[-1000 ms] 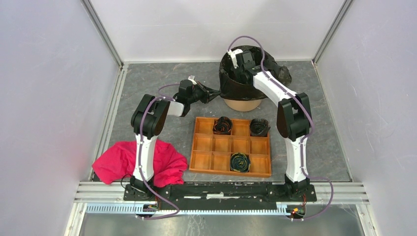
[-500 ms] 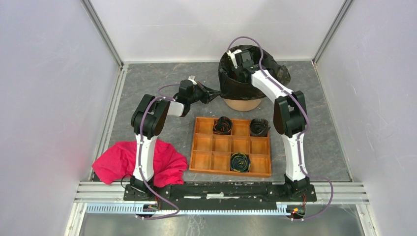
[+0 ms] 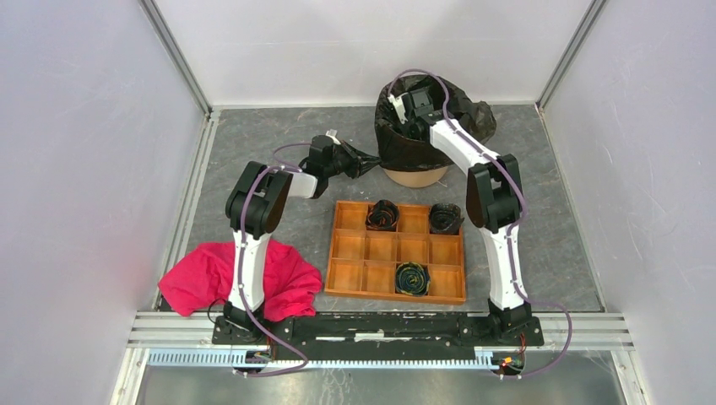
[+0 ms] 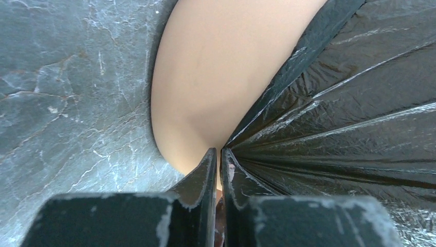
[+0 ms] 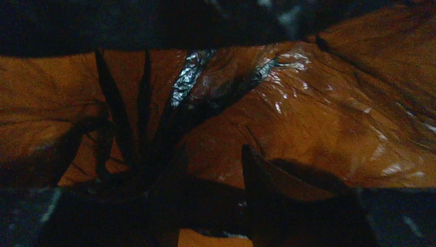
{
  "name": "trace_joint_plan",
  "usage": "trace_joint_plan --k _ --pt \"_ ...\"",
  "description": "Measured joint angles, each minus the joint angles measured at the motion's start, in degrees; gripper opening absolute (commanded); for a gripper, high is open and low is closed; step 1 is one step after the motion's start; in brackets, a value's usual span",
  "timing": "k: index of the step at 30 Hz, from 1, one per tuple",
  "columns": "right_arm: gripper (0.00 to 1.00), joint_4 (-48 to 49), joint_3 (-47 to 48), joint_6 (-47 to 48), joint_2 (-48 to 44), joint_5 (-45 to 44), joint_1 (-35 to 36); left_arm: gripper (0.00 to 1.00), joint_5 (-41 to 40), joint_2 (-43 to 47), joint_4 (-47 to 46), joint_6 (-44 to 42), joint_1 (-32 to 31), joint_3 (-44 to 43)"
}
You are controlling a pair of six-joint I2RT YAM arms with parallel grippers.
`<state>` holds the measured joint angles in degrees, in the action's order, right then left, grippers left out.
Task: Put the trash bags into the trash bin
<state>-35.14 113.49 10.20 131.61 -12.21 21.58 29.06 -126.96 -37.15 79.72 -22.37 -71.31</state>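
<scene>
The trash bag (image 3: 404, 145), glossy black film, lies draped over and into the trash bin (image 3: 415, 178), a round tan bucket at the back of the table. My left gripper (image 3: 353, 160) sits just left of the bin, shut on a pinch of the bag's edge. In the left wrist view the pleated film (image 4: 349, 103) fans out from my left gripper's (image 4: 218, 154) tips beside the bin's wall (image 4: 205, 77). My right gripper (image 3: 411, 114) reaches down inside the bin. In the right wrist view my right gripper (image 5: 211, 167) is open, facing film (image 5: 319, 103) lit orange from behind.
A flat wooden tray (image 3: 371, 253) of square compartments lies in front of the bin, holding three small dark rolls (image 3: 382, 215). A red-pink cloth (image 3: 203, 278) is heaped by the left arm's base. Walls enclose the table on three sides.
My right gripper's jaws have spread wider inside the bin, and the right arm shifted slightly left. The bag has puffed up at the bin's far rim. The left arm has stayed put.
</scene>
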Motion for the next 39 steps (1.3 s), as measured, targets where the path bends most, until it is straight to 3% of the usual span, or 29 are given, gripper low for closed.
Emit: trace_joint_plan --k 7,14,21,28,33,39 --pt "0.78 -1.4 0.3 -0.5 -5.8 1.9 0.0 0.45 -0.2 1.2 3.7 -3.8 0.1 0.6" --pt "0.97 -2.4 2.5 -0.7 -15.5 1.7 -0.2 0.67 -0.4 10.5 6.5 -7.0 0.8 8.1" --pt "0.98 -2.6 2.0 -2.1 -24.8 0.6 -0.4 0.77 2.1 19.9 7.1 -7.7 4.3 17.1" --pt "0.98 0.2 -12.6 -11.5 -38.7 -8.2 -3.1 0.84 4.1 33.0 16.6 -14.1 9.1 18.8" --pt "0.98 1.2 -19.2 -20.7 -39.1 -12.7 -4.3 0.86 4.5 39.5 26.2 -23.4 9.0 12.6" --pt "0.98 0.1 -19.6 -30.6 -33.6 -16.3 -4.2 0.88 4.4 43.7 33.3 -32.2 9.0 9.4"
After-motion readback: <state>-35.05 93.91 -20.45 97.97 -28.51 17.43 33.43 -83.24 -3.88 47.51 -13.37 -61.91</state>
